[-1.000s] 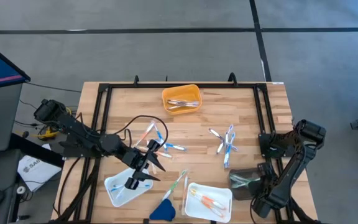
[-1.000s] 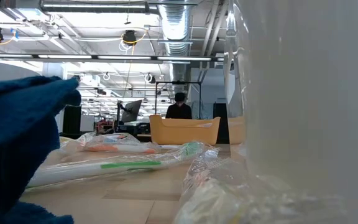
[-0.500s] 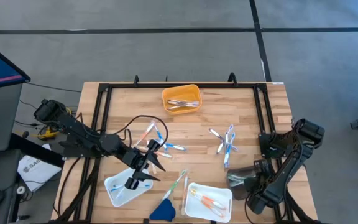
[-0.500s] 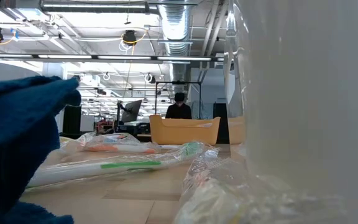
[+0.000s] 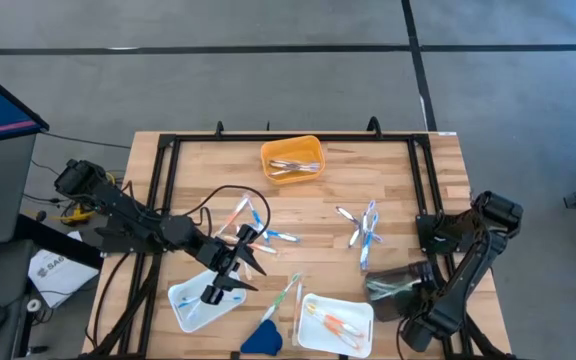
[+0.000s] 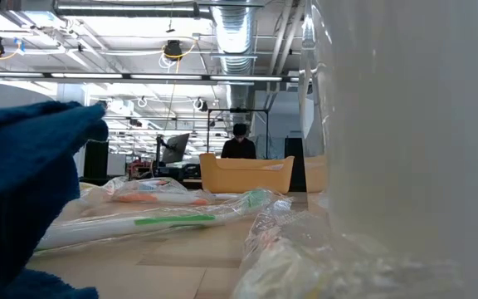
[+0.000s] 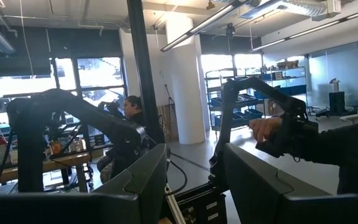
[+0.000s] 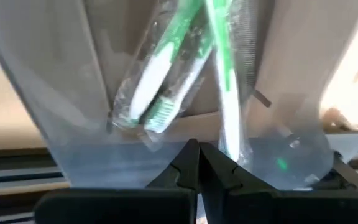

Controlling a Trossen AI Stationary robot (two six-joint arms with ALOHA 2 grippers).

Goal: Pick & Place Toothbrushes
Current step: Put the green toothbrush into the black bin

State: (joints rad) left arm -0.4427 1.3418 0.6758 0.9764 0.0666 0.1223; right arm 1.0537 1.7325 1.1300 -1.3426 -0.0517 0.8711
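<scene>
Surface: wooden slatted table (image 5: 328,195) with a black metal frame, on a grey floor.
Toothbrushes, loose: thin plastic toothbrushes lie in two scatters, a blue, orange and white cluster (image 5: 253,225) left of the table's middle and a blue and clear cluster (image 5: 363,230) right of the middle.
Toothbrushes, sorted: orange rounded tray (image 5: 291,158) at the far edge holds a few pale ones; white tray (image 5: 336,322) at the near edge holds orange ones; white tray (image 5: 190,303) near the near-left corner holds a blue one; clear plastic tray (image 5: 393,284) by the near-right corner holds green wrapped toothbrushes (image 8: 166,81).
Near edge: one green wrapped toothbrush (image 5: 286,293) lies between the two white trays, just beside a small dark-blue wedge (image 5: 261,338).
Left gripper (image 5: 226,275): above the near-left white tray, fingers (image 7: 135,186) spread apart, nothing between them.
Right gripper (image 8: 197,163): at the clear tray's edge near the near-right corner, fingers pressed together, pinching the clear plastic, pointing at the green toothbrushes.
Background: person (image 6: 239,143) in dark clothing stands well beyond the table.
</scene>
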